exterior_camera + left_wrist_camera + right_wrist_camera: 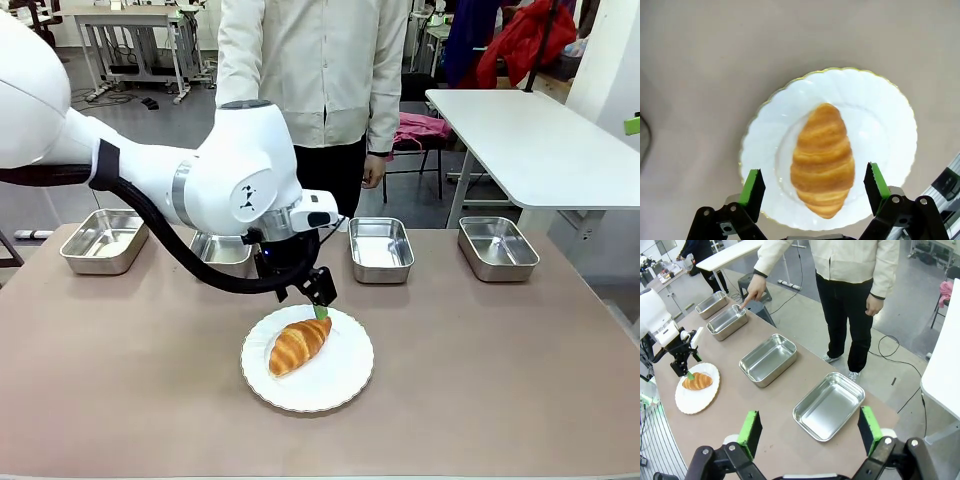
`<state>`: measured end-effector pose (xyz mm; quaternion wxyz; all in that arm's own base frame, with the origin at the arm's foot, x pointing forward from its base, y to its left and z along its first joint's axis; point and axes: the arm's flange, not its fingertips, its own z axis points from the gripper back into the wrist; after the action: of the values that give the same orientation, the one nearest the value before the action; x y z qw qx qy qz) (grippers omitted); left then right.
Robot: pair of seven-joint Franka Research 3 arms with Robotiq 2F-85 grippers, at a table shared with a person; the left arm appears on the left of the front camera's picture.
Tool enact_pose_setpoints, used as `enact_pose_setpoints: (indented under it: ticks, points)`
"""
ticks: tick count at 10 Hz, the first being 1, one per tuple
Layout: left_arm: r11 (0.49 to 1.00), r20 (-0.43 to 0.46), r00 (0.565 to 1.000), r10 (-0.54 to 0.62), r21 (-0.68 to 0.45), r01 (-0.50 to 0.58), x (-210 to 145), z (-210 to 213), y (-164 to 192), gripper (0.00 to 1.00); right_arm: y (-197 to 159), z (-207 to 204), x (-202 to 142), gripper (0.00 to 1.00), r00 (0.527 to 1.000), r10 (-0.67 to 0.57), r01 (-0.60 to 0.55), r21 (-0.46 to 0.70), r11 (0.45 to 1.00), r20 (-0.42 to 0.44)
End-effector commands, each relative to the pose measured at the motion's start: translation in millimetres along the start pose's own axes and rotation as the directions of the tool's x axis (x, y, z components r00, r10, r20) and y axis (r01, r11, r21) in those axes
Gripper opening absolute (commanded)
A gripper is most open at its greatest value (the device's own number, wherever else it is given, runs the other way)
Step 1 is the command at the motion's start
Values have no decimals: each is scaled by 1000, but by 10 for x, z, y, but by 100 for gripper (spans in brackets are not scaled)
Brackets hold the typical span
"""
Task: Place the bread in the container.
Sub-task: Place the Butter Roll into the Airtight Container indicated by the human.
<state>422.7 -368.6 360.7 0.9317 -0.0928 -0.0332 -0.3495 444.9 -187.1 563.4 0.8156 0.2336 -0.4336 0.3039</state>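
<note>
The bread, a golden-brown croissant (299,344) (823,159) (697,381), lies on a round white plate (340,385) (880,120) near the table's front. My left gripper (305,300) (812,170) hangs open just over it, with one green pad on either side of the croissant's end and gaps between pads and crust. Four steel trays stand in a row at the far edge. The person's finger (745,304) points at the rim of one, the container (727,320) (222,248), half hidden behind my left arm in the front view. My right gripper (809,412) is open and holds nothing, high above the table.
The other trays sit at the far left (105,240) (711,304), centre right (380,248) (768,359) and far right (497,246) (829,405). The person (315,70) stands behind the table's far edge. A white side table (530,130) stands at the back right.
</note>
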Motion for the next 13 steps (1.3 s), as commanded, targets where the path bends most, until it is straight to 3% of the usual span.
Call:
enact_pose_setpoints:
  ticks: [1, 6, 13]
  points:
    - [999, -21, 1000, 23, 33, -22, -108, -36, -96, 100, 7, 7, 13, 100, 1000, 4, -4, 5, 1000, 8]
    - [998, -19, 999, 51, 41, -50, -332, -199, -205, 100, 7, 7, 13, 100, 1000, 4, -4, 5, 1000, 8]
    - [995, -48, 999, -4, 99, 8, -276, -562, -207, 100, 7, 7, 13, 100, 1000, 4, -4, 5, 1000, 8]
